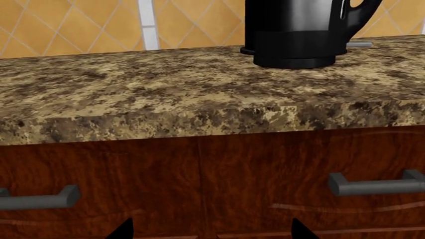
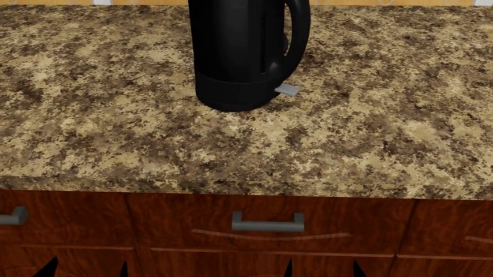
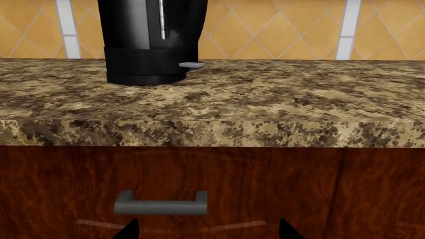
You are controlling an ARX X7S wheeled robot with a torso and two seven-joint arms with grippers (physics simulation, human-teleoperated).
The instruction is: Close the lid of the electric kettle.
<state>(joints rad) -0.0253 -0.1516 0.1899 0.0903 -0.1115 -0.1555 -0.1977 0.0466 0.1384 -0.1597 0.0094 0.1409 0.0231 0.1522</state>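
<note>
Your kettle (image 2: 242,55) is standing upright on the granite counter (image 2: 370,133), toward its back, with the loop handle (image 2: 299,34) and the grey tab (image 2: 287,89) pointing to your right. Its top is running out of every view, so the lid is not showing. Your left gripper (image 2: 85,269) and right gripper (image 2: 322,269) are hanging low in front of the drawers (image 2: 266,236), well apart from the kettle, both with tips spread wide and holding nothing
</note>
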